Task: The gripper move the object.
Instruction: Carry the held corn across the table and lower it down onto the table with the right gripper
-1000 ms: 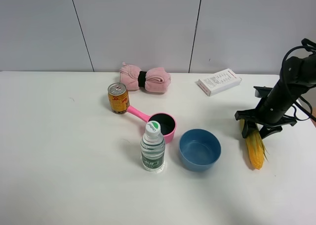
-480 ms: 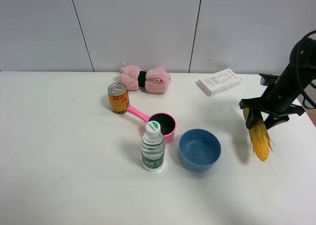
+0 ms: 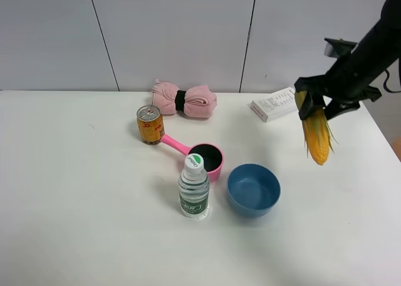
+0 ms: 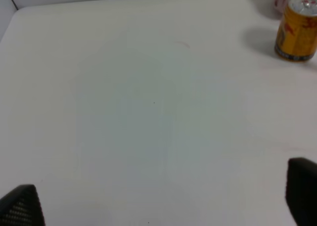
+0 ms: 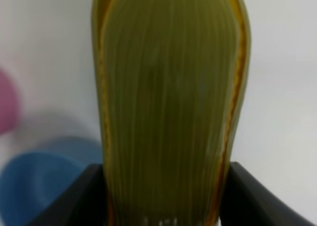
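My right gripper (image 3: 318, 104) is shut on the toy corn cob (image 3: 316, 135), held by its stem end and hanging tip-down well above the table, to the right of and behind the blue bowl (image 3: 253, 189). In the right wrist view the corn's green-yellow husk (image 5: 171, 102) fills the picture between the black fingers (image 5: 81, 196), with the blue bowl (image 5: 39, 179) blurred below. My left gripper (image 4: 158, 201) is open over bare table, with only its two fingertips showing; it is out of sight in the exterior high view.
A water bottle (image 3: 193, 187), a pink scoop (image 3: 202, 156), a yellow can (image 3: 150, 124) and a pink cloth roll (image 3: 184, 100) stand left of the bowl. A white box (image 3: 277, 103) lies at the back right. The can (image 4: 297, 33) also shows in the left wrist view.
My right gripper has lifted the corn cob off the table and carried it up and back, slightly leftward. The left gripper's motion cannot be judged.
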